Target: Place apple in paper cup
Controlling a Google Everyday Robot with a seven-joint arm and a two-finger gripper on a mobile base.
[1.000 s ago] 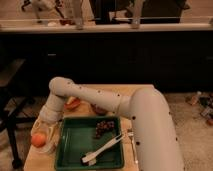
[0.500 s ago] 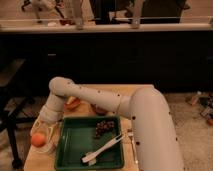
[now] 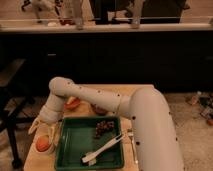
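Note:
The apple (image 3: pixel 42 144), small, round and orange-red, sits at the table's front left corner, left of the green tray. A whitish rim shows around its lower side, which looks like the paper cup (image 3: pixel 49 150) holding it. My gripper (image 3: pixel 44 132) is directly above the apple, at the end of the white arm that reaches in from the lower right. Its cream fingers (image 3: pixel 34 126) stand spread apart on either side, just over the fruit, and look open.
A green tray (image 3: pixel 65 150) holds a dark brown cluster (image 3: pixel 104 128) and a white utensil (image 3: pixel 102 150). A flatter orange-red item (image 3: pixel 72 103) lies behind the arm. A dark chair (image 3: pixel 10 100) stands left of the wooden table (image 3: pixel 125 91). A dark counter runs behind.
The gripper has opened wider; the gripper and the apple stay at the front left corner, with at most a very slight shift.

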